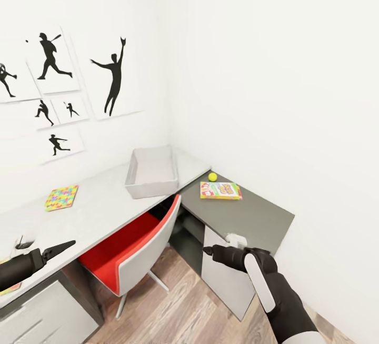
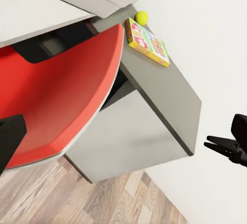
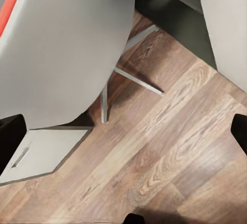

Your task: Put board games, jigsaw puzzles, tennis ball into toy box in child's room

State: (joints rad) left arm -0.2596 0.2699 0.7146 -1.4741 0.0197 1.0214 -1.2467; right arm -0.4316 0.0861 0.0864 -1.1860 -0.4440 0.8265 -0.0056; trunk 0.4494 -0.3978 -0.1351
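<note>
On the low dark cabinet surface (image 1: 252,215), a cartoon-printed board game (image 1: 220,190), lettering unreadable, lies at five o'clock of the yellow-green ball (image 1: 212,176); both pincers' states are unclear.

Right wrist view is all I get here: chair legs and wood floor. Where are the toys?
Observer: In the head view, a tennis ball and one board game lie close together on the low dark cabinet.
Operator: And the toy box?
Observer: The toy box stands on the table, at the end next to that cabinet.
Operator: Any puzzle?
Observer: Two jigsaw puzzles lie flat on the table, towards the left gripper.
</note>
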